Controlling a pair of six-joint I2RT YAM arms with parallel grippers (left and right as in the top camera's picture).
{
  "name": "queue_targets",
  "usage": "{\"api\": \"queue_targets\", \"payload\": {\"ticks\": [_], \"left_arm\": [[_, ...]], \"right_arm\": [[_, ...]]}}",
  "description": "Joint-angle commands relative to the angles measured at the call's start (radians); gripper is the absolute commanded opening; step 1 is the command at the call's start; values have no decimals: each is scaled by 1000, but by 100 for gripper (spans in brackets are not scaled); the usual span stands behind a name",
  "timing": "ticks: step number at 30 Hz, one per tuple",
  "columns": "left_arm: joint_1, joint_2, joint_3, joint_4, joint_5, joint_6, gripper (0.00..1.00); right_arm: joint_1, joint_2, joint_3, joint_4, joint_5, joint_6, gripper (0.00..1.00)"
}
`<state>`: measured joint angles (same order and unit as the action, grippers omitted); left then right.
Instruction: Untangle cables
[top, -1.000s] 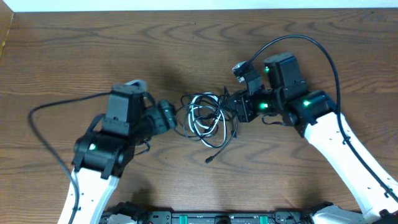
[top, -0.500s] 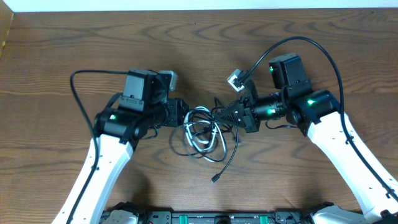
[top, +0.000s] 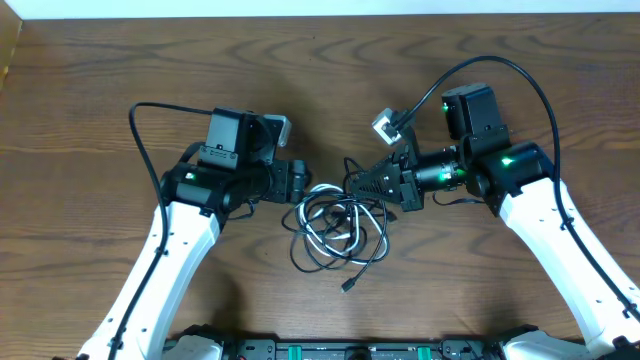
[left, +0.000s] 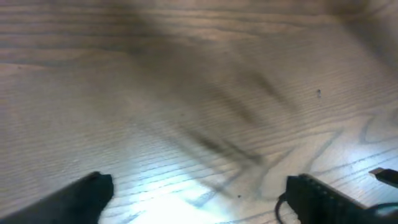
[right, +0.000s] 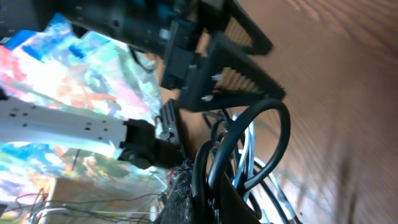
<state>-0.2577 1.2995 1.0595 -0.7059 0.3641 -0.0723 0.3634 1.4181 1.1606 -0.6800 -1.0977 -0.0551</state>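
Overhead view: we see the cables (top: 335, 228) hanging as one tangled bundle from the right gripper, above the middle of the table (top: 100, 80). Black strands are looped with a white strand (top: 318, 236), and a loose plug (top: 347, 286) trails toward the near edge. The left gripper (top: 300, 182) stands just left of the bundle; in the left wrist view we find its fingers (left: 87, 193) spread wide above the wood. The right gripper (top: 352, 183), pressed together, pinches a black loop (right: 249, 143) at the bundle's top.

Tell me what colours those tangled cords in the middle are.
The cables are mostly black, and one is white; the overhead view shows this best.
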Motion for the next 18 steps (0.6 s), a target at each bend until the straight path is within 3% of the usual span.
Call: {"api": "queue_targets", "payload": {"ticks": [1,11,14,18], "left_arm": [[34,-63,-8,-3,14,24,98],[42,-199,-8,-109,78,123,100],[42,-200,-9,-159,79,159,92],[42,-189,-9,-167,82,169,90]], "right_arm": [[-5,-27,17,2,10,23,1],[-5,-27,17,2,6,51,1],[-5,-27,17,3,-9,51,1],[-5,-27,17,3,-34,51,1]]}}
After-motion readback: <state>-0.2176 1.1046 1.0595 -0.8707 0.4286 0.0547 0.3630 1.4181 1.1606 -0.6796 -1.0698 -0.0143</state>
